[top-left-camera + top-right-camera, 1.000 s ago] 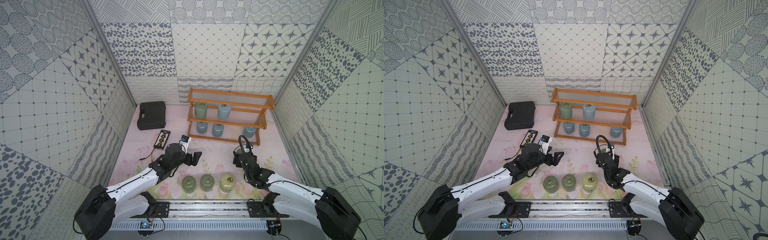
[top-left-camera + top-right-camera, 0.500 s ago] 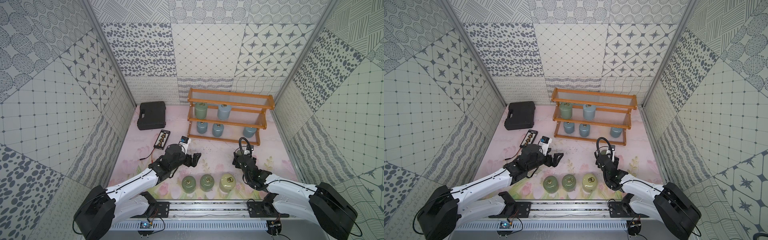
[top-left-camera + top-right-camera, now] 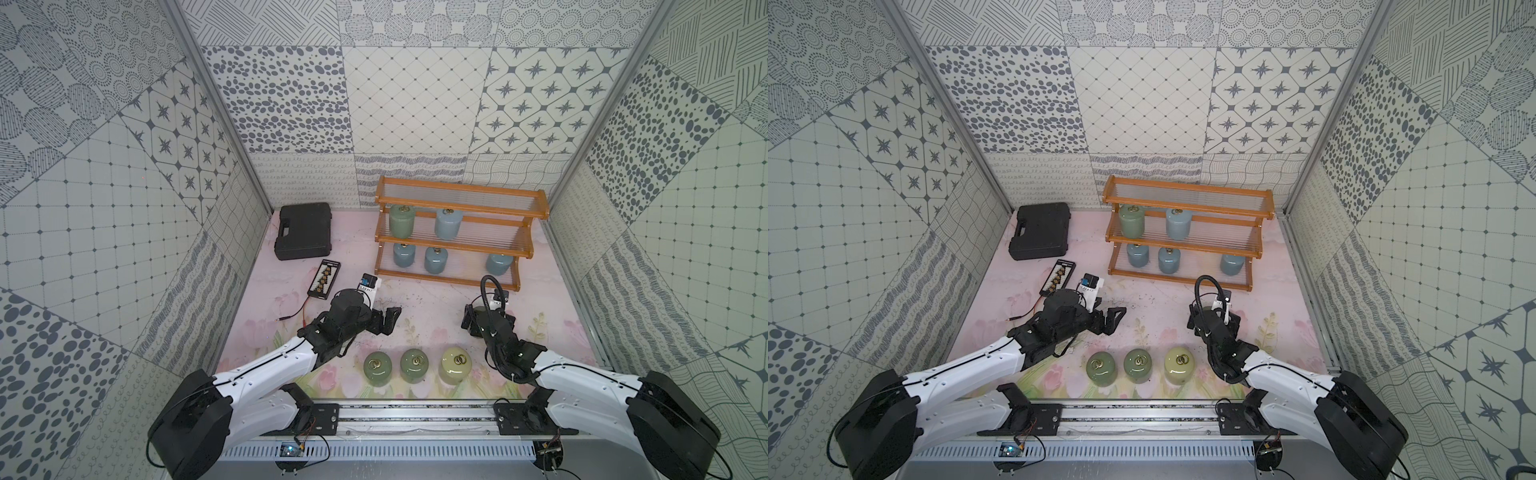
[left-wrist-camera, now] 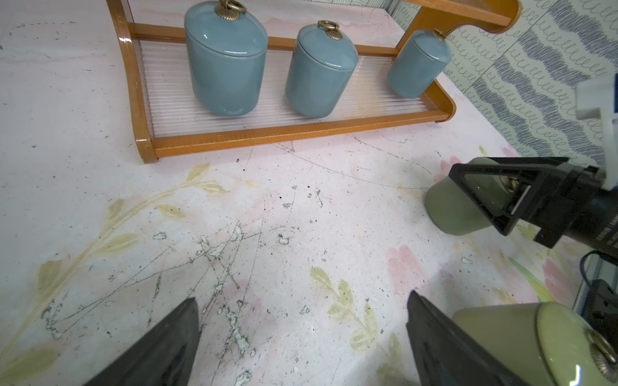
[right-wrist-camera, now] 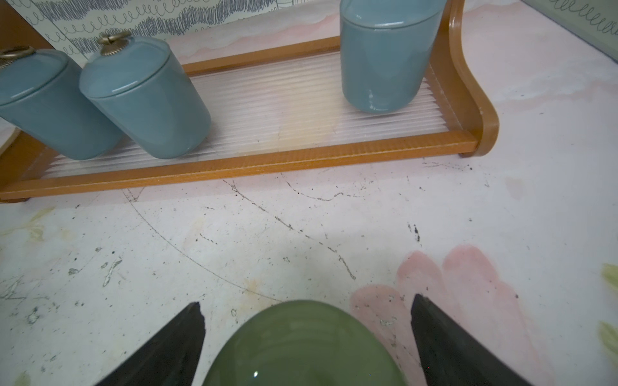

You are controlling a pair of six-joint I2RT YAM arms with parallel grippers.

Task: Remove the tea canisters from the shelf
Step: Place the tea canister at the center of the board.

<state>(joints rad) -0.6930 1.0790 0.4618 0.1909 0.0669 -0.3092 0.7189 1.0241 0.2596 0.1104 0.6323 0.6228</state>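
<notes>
The wooden shelf stands at the back. Its middle tier holds a green canister and a blue one. Three blue canisters stand on its bottom tier. Near the front edge stand two green canisters and a cream one. My right gripper is open around another green canister standing on the table, with a gap on each side. The wrist hides it in both top views. My left gripper is open and empty over bare table.
A black plastic case lies at the back left. A black terminal strip with a cable lies behind my left arm. Patterned walls close three sides and a metal rail runs along the front.
My right gripper's jaws have spread wide and let go of the green canister, which stays on the table between them. Neither arm has shifted noticeably.
</notes>
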